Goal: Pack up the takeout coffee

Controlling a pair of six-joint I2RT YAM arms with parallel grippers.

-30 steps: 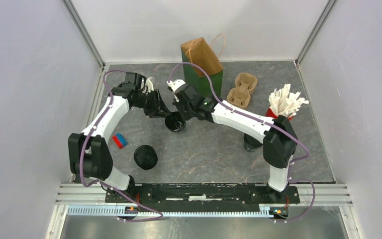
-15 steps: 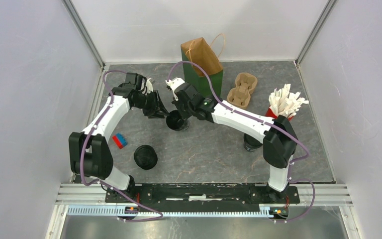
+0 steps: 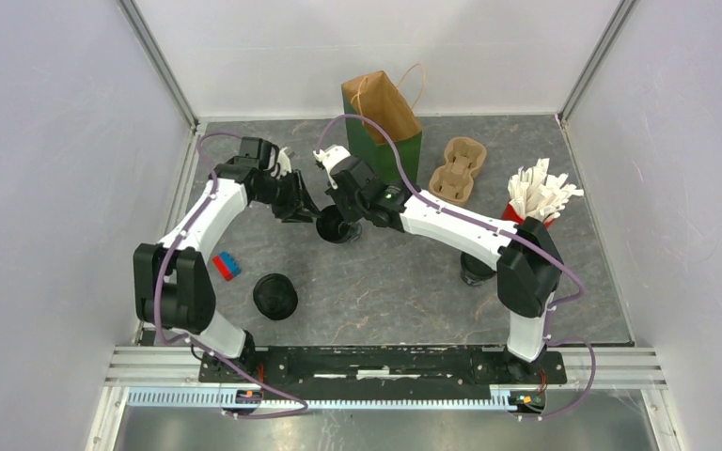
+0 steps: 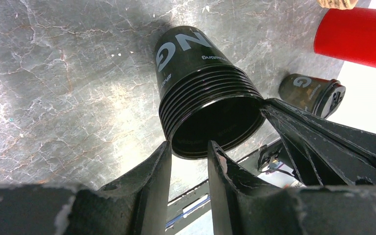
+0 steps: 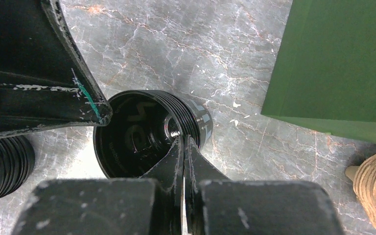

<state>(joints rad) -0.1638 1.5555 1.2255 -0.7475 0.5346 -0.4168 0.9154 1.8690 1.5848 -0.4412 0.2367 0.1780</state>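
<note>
A nested stack of lidless black takeout cups stands tilted mid-table between my two grippers. In the right wrist view my right gripper is shut on the stack's rim, one finger inside and one outside. In the left wrist view my left gripper is open, its tips either side of the stack's near rim, with a clear gap. A lidded black cup stands by the right arm. The green paper bag stands at the back.
A pile of black ribbed lids and a red-and-blue block lie front left. The tan pulp carrier and the red cup of white packets sit at the right. Grey walls close in three sides.
The cup stack and both grippers have stayed in about the same place. The right gripper has stayed shut on the rim.
</note>
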